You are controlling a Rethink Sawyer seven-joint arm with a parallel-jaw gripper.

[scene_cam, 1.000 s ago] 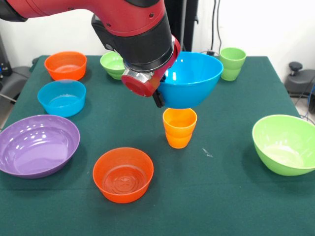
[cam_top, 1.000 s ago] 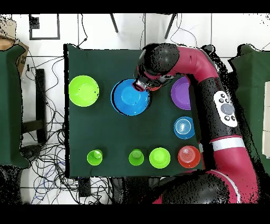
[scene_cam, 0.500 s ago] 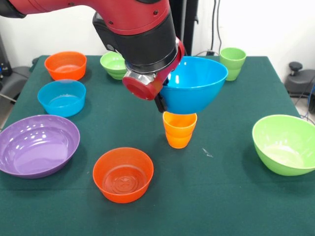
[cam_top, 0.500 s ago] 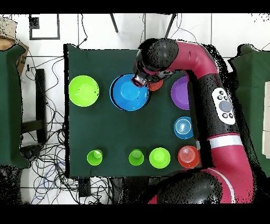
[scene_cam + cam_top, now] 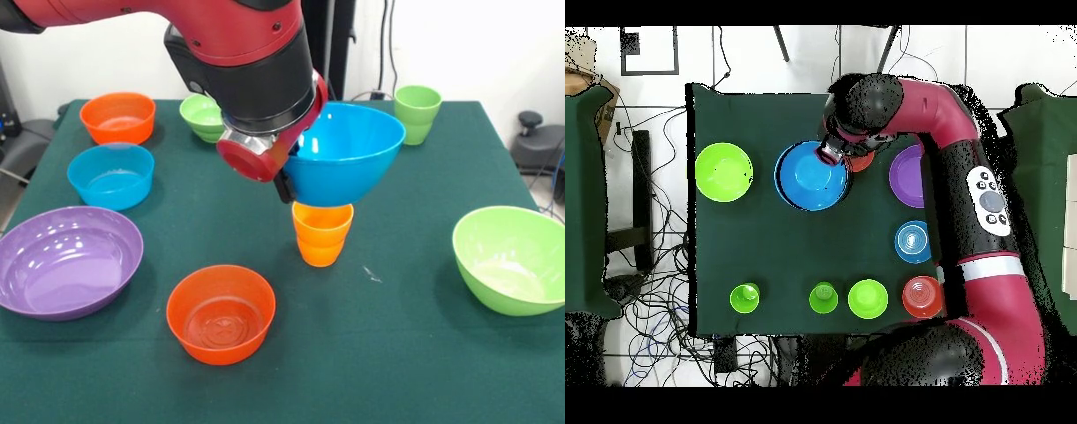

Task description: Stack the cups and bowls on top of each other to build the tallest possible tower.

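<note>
The large blue bowl (image 5: 344, 150) sits centre frame, its base on or just above the orange cups (image 5: 322, 230); contact cannot be told. The end effector (image 5: 284, 181) pinches the bowl's left rim. This looks like the placing step of the tower. Next, the bowl likely needs levelling and centring before letting go. Other bowls stand apart on the table (image 5: 415, 353).

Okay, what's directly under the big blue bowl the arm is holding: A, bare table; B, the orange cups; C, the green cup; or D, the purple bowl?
B: in the front view the big blue bowl sits just above the nested orange cups, its base at their rim, while the purple bowl and green cup stand well off to the sides.
</note>
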